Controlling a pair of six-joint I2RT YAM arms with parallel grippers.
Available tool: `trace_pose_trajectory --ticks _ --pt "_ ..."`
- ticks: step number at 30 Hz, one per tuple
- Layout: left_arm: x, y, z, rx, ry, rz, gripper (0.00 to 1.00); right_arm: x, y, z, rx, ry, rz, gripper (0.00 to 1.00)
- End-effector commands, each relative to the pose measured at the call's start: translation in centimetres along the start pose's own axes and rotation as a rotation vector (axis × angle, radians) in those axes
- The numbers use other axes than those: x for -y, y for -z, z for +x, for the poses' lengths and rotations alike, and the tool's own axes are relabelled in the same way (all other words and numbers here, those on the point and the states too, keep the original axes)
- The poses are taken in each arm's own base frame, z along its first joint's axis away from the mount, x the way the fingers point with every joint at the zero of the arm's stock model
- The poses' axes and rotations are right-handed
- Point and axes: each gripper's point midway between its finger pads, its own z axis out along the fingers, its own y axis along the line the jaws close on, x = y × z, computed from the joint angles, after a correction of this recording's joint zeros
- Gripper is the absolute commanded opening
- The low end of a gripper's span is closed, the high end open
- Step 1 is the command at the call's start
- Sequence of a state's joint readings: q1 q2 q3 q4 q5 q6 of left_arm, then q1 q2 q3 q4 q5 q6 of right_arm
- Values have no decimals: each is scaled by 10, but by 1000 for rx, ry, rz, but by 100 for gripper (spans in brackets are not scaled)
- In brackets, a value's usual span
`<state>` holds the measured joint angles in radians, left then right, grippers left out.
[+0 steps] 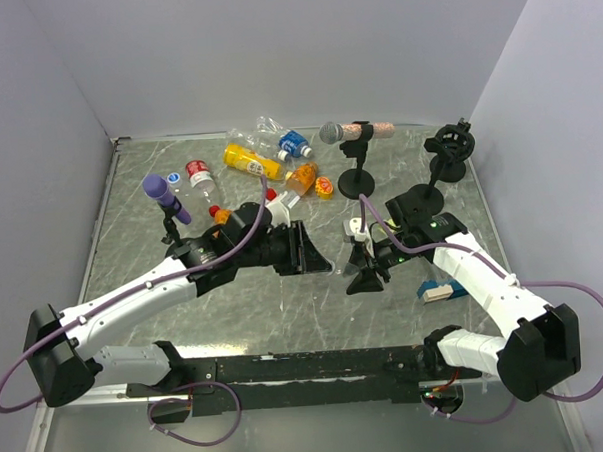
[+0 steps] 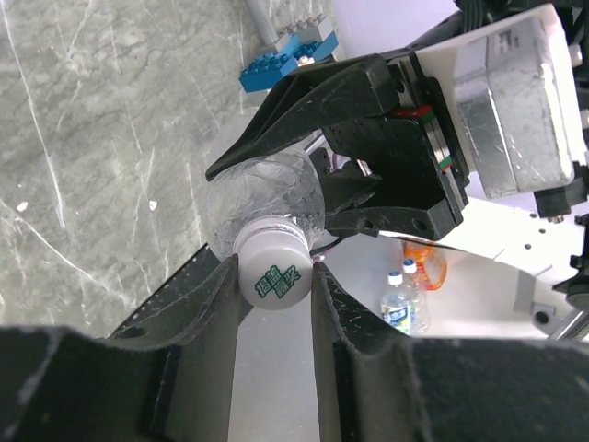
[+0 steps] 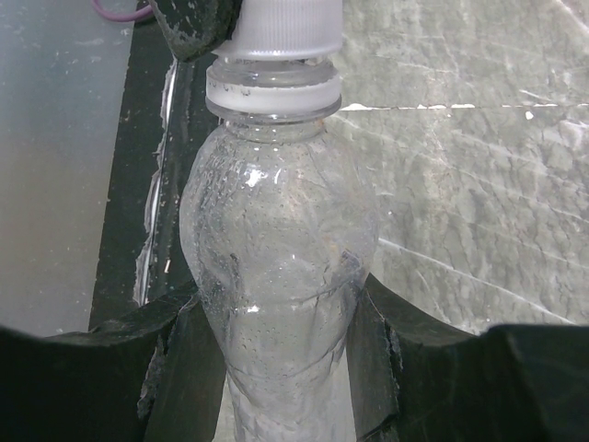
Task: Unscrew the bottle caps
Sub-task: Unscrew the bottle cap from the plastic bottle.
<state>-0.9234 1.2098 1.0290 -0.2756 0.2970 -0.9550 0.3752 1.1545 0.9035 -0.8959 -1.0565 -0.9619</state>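
A clear, label-less bottle (image 3: 281, 276) is held in the air between my two grippers. My right gripper (image 3: 281, 318) is shut on its body, and it also shows in the top view (image 1: 362, 273). The bottle's white cap (image 3: 285, 26) sits on the neck above a white ring (image 3: 273, 92). My left gripper (image 2: 274, 276) is shut on that cap (image 2: 273, 269), which has green print on its top. In the top view the left gripper (image 1: 311, 251) faces the right one at mid table, and the bottle is mostly hidden between them.
Other bottles lie at the back: a yellow one (image 1: 251, 162), a blue-labelled one (image 1: 293, 142), a red-labelled one (image 1: 199, 174) and stubby orange ones (image 1: 324, 188). A purple microphone (image 1: 165, 197) and a grey microphone (image 1: 333, 132) stand nearby. A blue block (image 1: 439, 290) lies right.
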Motion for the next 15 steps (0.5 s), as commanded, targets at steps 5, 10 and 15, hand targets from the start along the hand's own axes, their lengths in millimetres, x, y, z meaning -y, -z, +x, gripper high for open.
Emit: trace_pose_trajectory --ticks 5,10,15 --pt "15 16 -24 69 70 29 1 2 3 1 -22 26 6 17" --pt "15 15 -23 61 10 60 26 1 2 2 -18 28 9 17" --pt "28 23 -14 16 -72 173 80 1 3 2 -21 27 7 17"
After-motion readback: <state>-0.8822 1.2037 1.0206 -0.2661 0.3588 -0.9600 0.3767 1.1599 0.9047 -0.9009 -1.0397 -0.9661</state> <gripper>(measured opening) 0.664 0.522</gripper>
